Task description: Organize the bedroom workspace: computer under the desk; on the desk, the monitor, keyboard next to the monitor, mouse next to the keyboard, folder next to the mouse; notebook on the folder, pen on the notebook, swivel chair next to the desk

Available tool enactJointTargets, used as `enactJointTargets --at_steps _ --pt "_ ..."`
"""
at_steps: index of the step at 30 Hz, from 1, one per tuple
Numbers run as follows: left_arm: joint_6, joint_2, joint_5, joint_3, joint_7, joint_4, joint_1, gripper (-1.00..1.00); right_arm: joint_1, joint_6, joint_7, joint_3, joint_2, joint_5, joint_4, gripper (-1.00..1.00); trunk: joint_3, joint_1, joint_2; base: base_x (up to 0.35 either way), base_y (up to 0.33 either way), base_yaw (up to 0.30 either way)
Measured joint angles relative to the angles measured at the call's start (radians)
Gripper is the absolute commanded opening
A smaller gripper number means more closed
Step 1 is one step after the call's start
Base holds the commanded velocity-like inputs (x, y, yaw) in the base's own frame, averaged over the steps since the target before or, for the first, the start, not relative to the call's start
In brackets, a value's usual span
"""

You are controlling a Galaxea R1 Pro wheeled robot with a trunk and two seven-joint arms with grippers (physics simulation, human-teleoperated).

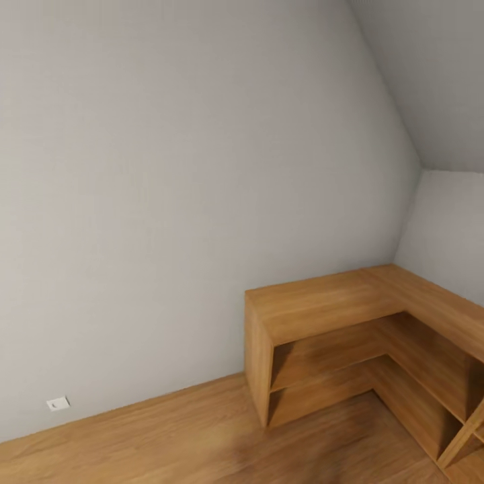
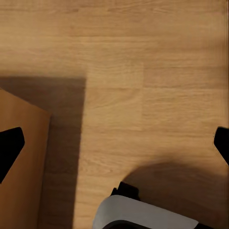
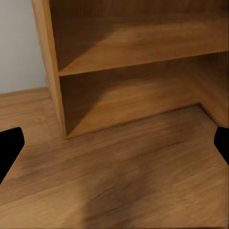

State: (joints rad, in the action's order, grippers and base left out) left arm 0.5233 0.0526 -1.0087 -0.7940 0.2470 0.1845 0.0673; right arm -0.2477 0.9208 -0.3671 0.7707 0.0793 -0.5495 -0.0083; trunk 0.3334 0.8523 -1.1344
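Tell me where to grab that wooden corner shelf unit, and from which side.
Probably its end side panel: a thin upright board with a free front edge. Come from the open front, one finger inside the compartment, one outside. The broad top of the shelf unit looks too wide to span.

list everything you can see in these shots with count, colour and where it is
shelf unit: 1, light oak wood, L-shaped, standing in the room corner at the head view's lower right, open shelves bare where visible
wall: pale grey, sloped, behind the shelf unit
wall outlet: 1, white, low on the wall just above the floor
floor: light wood planks, in front of the shelf unit
robot base part: 1, grey-white and black, over the floor in the left wrist view
left tool: black fingertips, spread wide, nothing between them
right tool: black fingertips, spread wide, facing the lower shelves
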Motion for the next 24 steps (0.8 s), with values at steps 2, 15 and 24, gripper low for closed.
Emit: enactJointTargets --at_steps 2,15,24 --pt "0.0 0.0 0.0 0.0 0.0 0.0 0.0 1.0 0.0 0.0 0.0 0.0 0.0 0.0 0.0 1.0 0.0 0.0 0.0 0.048 0.0 -0.265" --pt "0.001 0.001 -0.003 0.002 0.001 0.0 0.0 1.0 0.0 0.0 0.0 0.0 0.002 0.0 0.002 1.0 0.0 0.0 0.0 0.192 0.0 -0.266" --pt "0.001 0.004 -0.004 0.003 0.004 0.0 0.0 1.0 0.0 -0.002 0.0 0.001 0.004 -0.001 0.002 1.0 0.0 0.0 0.0 0.199 0.0 -0.267"
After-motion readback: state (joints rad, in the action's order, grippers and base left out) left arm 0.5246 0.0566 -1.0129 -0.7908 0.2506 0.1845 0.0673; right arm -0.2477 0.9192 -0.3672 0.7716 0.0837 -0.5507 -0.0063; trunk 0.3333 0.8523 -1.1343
